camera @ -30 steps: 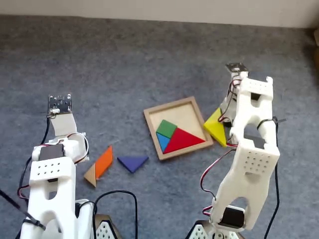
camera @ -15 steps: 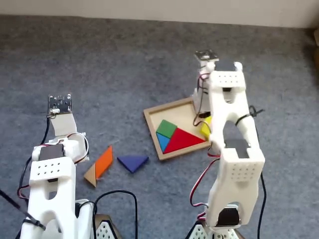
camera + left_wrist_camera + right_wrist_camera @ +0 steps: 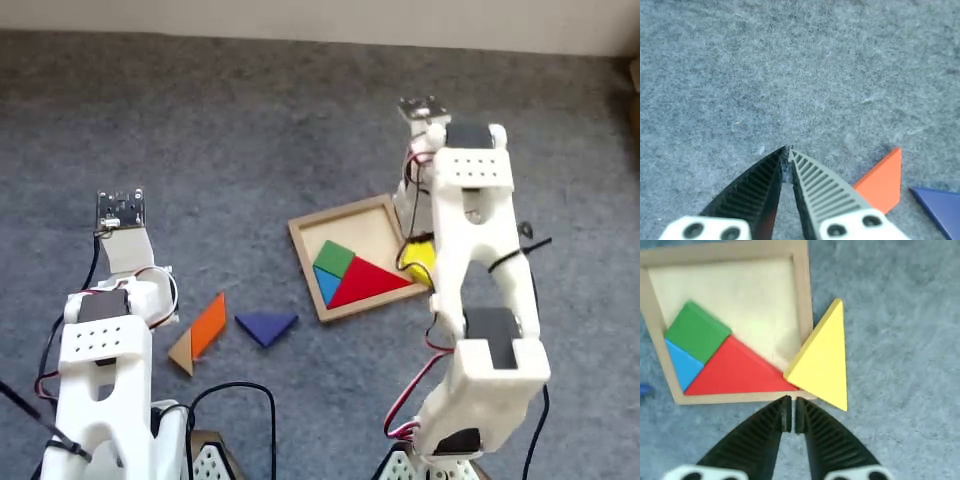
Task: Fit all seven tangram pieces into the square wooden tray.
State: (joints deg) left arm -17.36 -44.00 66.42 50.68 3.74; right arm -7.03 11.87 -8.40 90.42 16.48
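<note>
Yellow triangle [image 3: 420,258] lying across tray [image 3: 305,240] rim, both grippers empty.
High view: right arm is hanging over the tray's edge. Left wrist: left gripper [image 3: 786,150] is keeping fingers pressed together, well apart from tray. Right wrist: right gripper [image 3: 791,402] fingers are touching together, just beside tray corner.

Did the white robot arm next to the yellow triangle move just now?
Yes. In the high view the right arm swung sideways toward the square wooden tray, and it now covers most of the yellow triangle at the tray's edge.
</note>
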